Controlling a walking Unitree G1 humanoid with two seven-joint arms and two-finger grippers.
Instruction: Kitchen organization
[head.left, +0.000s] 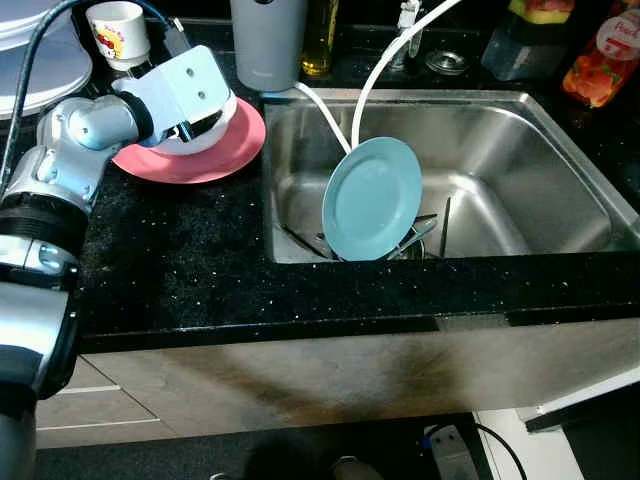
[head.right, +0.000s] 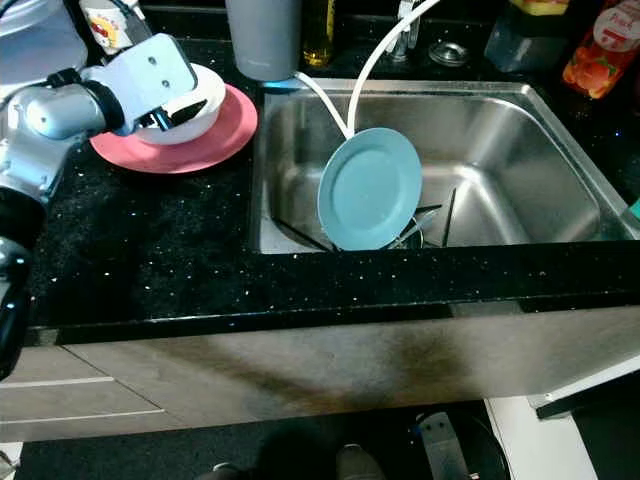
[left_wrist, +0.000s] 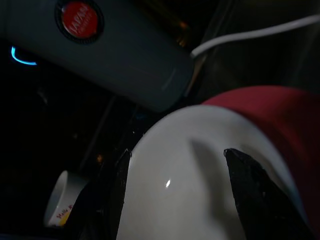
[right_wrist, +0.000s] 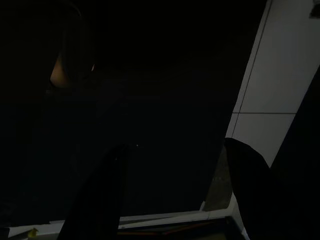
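Left pincer (left_wrist: 175, 195), fingers spread apart, straddles white bowl (head.right: 190, 112) on pink plate (head.right: 175, 150) left of sink (head.left: 560, 150); right pincer (right_wrist: 172, 192) released.

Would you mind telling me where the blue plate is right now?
The blue plate stands on edge inside the sink, leaning near its left front corner beside the white hose, to the right of the pink plate on the counter.

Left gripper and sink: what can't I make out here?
- Left gripper at the white bowl on the pink plate: contact hidden by the wrist housing in the eye views.
- Sink bottom: utensils behind the blue plate unidentifiable.
- Right wrist view: too dark.
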